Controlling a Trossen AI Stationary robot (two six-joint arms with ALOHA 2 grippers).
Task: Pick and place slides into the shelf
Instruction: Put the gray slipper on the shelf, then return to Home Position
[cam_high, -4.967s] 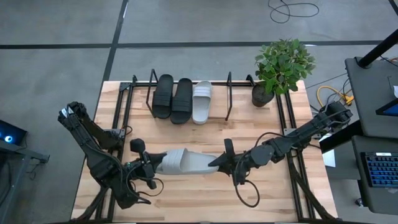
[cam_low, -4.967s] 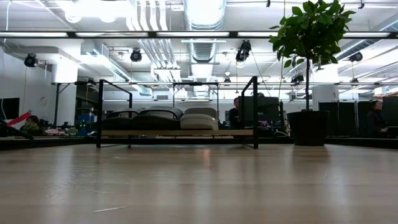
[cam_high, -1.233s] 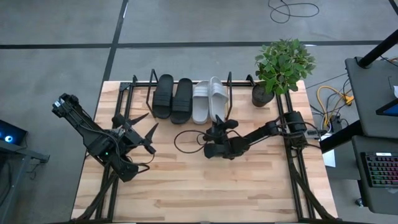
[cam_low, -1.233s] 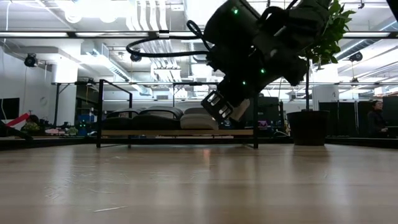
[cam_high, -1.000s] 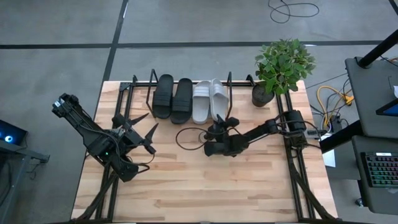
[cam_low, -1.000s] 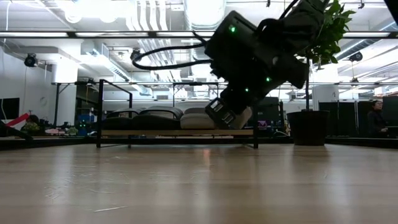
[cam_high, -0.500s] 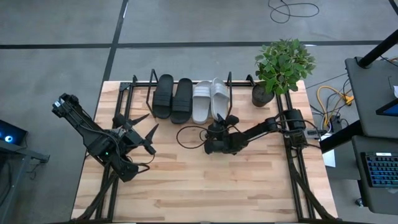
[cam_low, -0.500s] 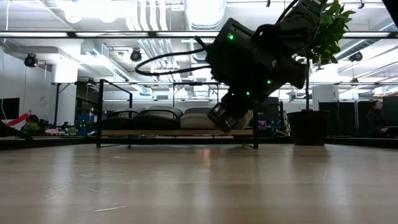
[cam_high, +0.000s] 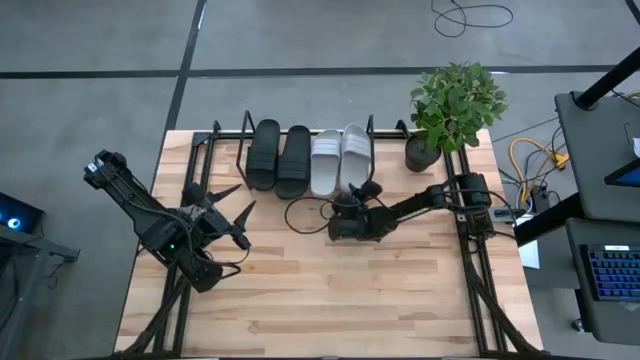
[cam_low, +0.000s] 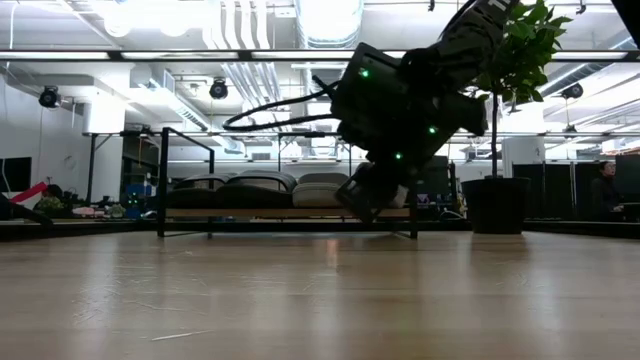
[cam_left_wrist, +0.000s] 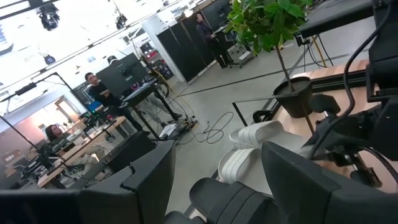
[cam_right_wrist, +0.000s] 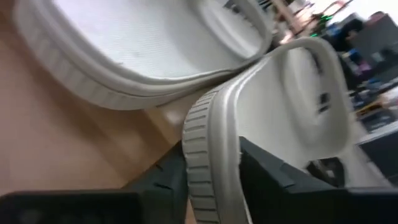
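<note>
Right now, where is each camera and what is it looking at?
High view: above the table, looking down; both arms, shelf, plant.
Low view: at table height, looking across; right hand before the shelf.
Left wrist view: on the left arm, facing the slides and plant; its open fingers show.
Right wrist view: on the right arm; its fingers grip a grey slide.
Shared: high and low views both show the shelf.
</note>
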